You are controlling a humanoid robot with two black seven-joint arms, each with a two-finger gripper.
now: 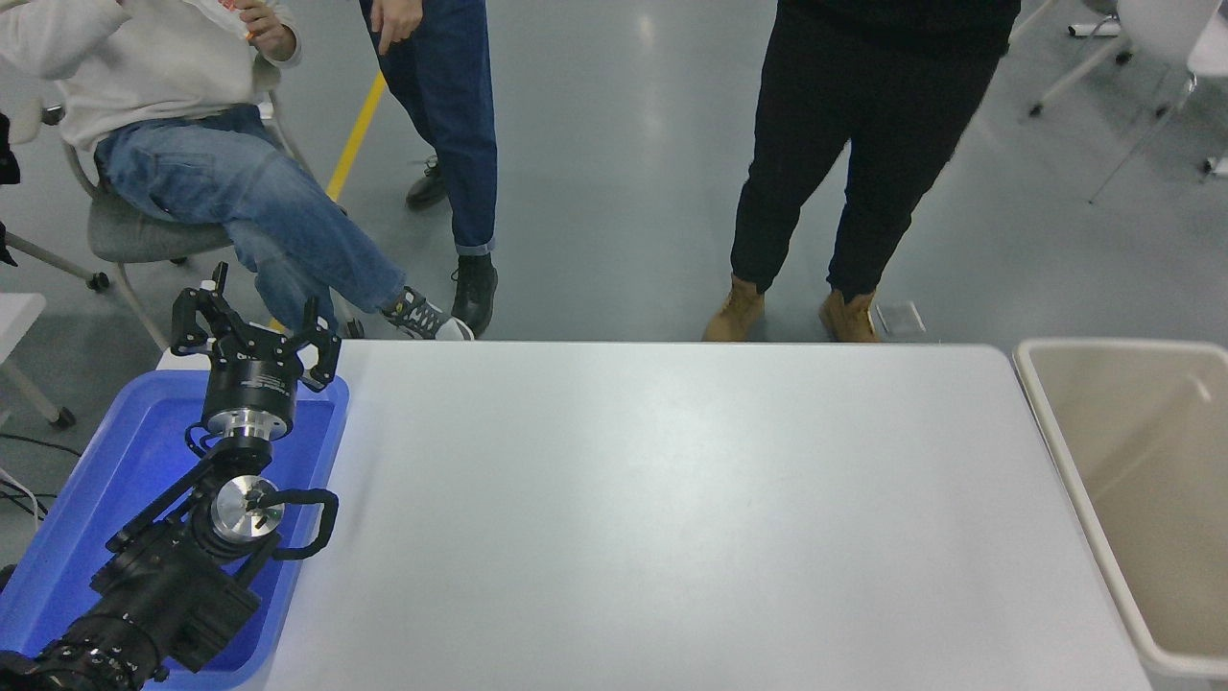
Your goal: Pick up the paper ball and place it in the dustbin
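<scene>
The paper ball is not in view anywhere on the table or in the bin. The dustbin (pixel 1055 451), a large beige bin with a thick pale rim, stands at the table's right end and its visible inside is bare. My left gripper (pixel 257 321) is open and empty, parked over the far end of a blue tray at the lower left. My right arm and gripper are out of view.
A shallow blue tray (pixel 96 499) sits at the table's left edge under the left arm. The white table (pixel 672 499) spans the middle. One person sits at the far left (pixel 230 202) and two stand beyond the far edge (pixel 451 144), (pixel 844 173).
</scene>
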